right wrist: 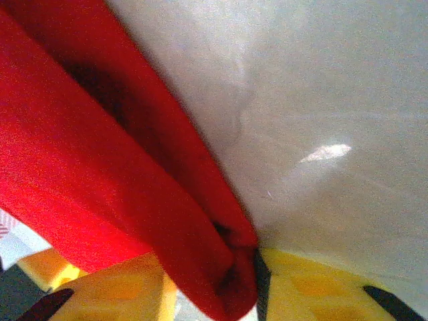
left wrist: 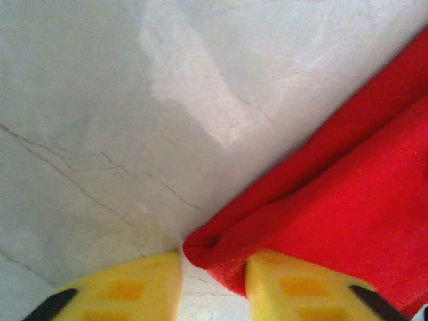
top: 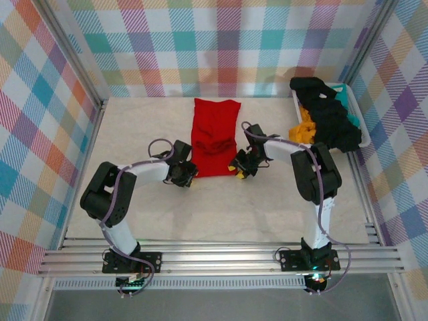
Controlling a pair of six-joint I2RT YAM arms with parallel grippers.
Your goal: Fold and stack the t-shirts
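The pale, veined bench (top: 134, 134) fills the floor of an enclosure, hemmed on three sides by plaid walls (top: 40, 120) and on the near side by aluminium rails (top: 214, 257). Broad bare stretches lie left of centre, along the near edge, and between the centre and the right wall.

The red t-shirt (top: 214, 137) lies in the middle of the bench, folded into a long strip running from the far wall toward the arms. Its long edges are fairly straight, with a crumpled band across its lower half.

A white-and-teal basket (top: 365, 137) sits in the far right corner against the wall, well apart from the red strip. It is heaped with black cloth (top: 331, 117) that spills over its rim, and orange-yellow cloth (top: 304, 130) at its near left side.

The left end effector (top: 182, 175) sits at the strip's near left corner. From the left wrist, the folded corner (left wrist: 194, 249) lies between the yellow fingers (left wrist: 120, 291), with a sliver of bench showing below it. I cannot tell whether they bite.

The right end effector (top: 239, 165) is at the near right corner. From the right wrist, its yellow fingers (right wrist: 314, 287) are closing on the doubled red edge (right wrist: 214, 267).
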